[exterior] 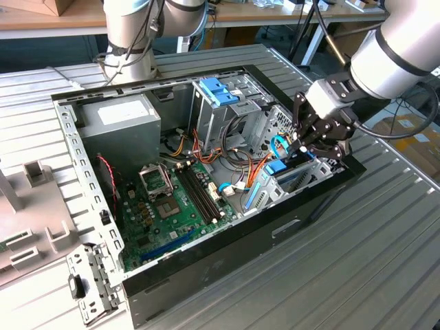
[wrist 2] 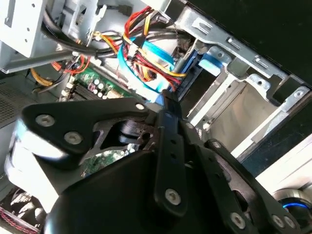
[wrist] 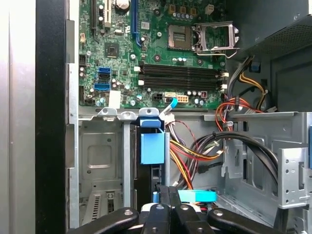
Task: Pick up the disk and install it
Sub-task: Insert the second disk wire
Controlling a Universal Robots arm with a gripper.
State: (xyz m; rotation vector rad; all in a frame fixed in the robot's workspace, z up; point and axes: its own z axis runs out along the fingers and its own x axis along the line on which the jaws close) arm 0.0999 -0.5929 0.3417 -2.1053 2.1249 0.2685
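Observation:
The disk [wrist: 147, 181] stands on edge in the drive bay at the front of the open computer case [exterior: 206, 265]. Its blue carrier rail tab [wrist: 152, 146] sticks out over the slot. In the exterior view the disk's blue end [exterior: 278, 168] shows in the bay at the case's right. My gripper [exterior: 302, 148] hangs just above that end, and its black fingers [wrist: 163, 197] are pressed close together at the disk's edge. They do not pinch the disk; whether they touch it is hidden. In the second wrist view the gripper [wrist 2: 168, 100] tapers to a point beside a light blue ribbon cable [wrist 2: 146, 73].
Red, yellow and black cables [wrist: 195, 151] crowd the space beside the bay. The green motherboard [exterior: 172, 199], a grey power supply [exterior: 127, 120] and a metal cage with a blue bracket [exterior: 218, 91] fill the case. A second arm's base [exterior: 130, 41] stands behind it. A loose metal bracket [exterior: 89, 289] lies on the slatted table.

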